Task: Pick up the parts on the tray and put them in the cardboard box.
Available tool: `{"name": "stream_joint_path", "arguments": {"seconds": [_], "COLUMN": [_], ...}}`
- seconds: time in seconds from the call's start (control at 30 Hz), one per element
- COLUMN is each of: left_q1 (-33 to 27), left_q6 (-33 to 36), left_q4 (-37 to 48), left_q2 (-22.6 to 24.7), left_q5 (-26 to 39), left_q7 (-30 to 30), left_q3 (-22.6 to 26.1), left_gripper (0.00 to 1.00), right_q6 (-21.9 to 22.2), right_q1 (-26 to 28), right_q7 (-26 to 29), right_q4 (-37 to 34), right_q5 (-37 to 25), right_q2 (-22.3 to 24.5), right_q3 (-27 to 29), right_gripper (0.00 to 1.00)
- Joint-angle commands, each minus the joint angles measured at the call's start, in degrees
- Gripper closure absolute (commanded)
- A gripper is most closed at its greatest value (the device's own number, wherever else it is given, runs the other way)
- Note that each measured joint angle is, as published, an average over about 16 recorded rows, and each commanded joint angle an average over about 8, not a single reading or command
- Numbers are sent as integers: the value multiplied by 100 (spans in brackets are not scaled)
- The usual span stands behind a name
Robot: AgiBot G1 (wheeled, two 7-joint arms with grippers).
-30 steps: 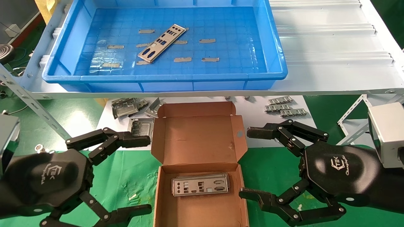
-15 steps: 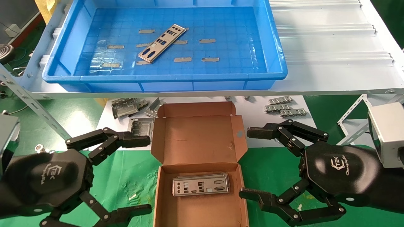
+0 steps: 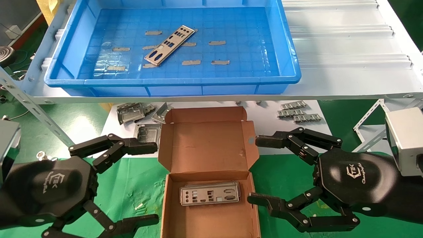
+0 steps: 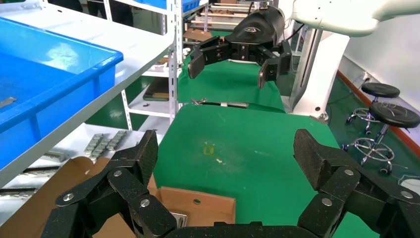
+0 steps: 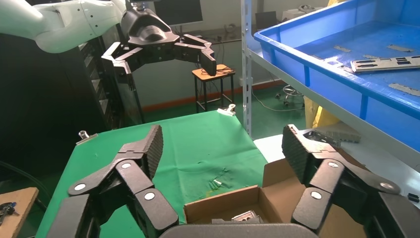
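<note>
From my seat I see the cardboard box (image 3: 209, 172) lying open on the green mat (image 3: 132, 185), lid hinged back toward twelve o'clock, and two silver parts stacked flat on its floor. The third part (image 3: 169, 45) lies diagonally in the tray (image 3: 172, 86), which sits on the white shelf (image 3: 347, 66) at twelve o'clock from the box, raised above it. Short grey tape strips (image 3: 217, 43) dot the tray floor around that part.

My left gripper (image 3: 145, 183) hangs at nine o'clock of the box, fingers spread wide with nothing between them. My right gripper (image 3: 259, 170) hangs at three o'clock of the box, likewise wide apart and empty; its far fingertip sits just beside the lid's side flap. In the left wrist view the left gripper (image 4: 225, 158) looks across the mat at the right gripper (image 4: 233, 62) beyond; in the right wrist view the right gripper (image 5: 223, 146) faces the left gripper (image 5: 166, 54) the same way.

Under the shelf edge, on the white sheet (image 3: 290, 129), boxy grey brackets (image 3: 132, 112) cluster at eleven o'clock from the box, one just beside the left gripper's far finger. Small ridged strips (image 3: 297, 112) lie at one o'clock. The tray's near wall and the shelf lip stand between both grippers and the part in the tray.
</note>
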Motion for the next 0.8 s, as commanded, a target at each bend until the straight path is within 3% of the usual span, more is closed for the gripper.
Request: {"name": "stream_joint_path", "arguments": {"seconds": [0.03,0.63,0.8], "left_q1": [0,-5,-243], "left_q6": [0,-3,-141], "left_q4": [0,-2,-18], "left_q2": [0,1,28], "left_q5": [0,-2,117], "left_q7": [0,1,-57], "left_q3": [0,-3,-5], "left_gripper": [0,0,0], "right_q6": [0,0,0], "right_q1": [0,0,0], "right_q7": [0,0,0], "right_q4": [0,0,0], "right_q5": [0,0,0], "right_q2": [0,0,0], "right_q3": [0,0,0], "right_gripper": [100,100,100]}}
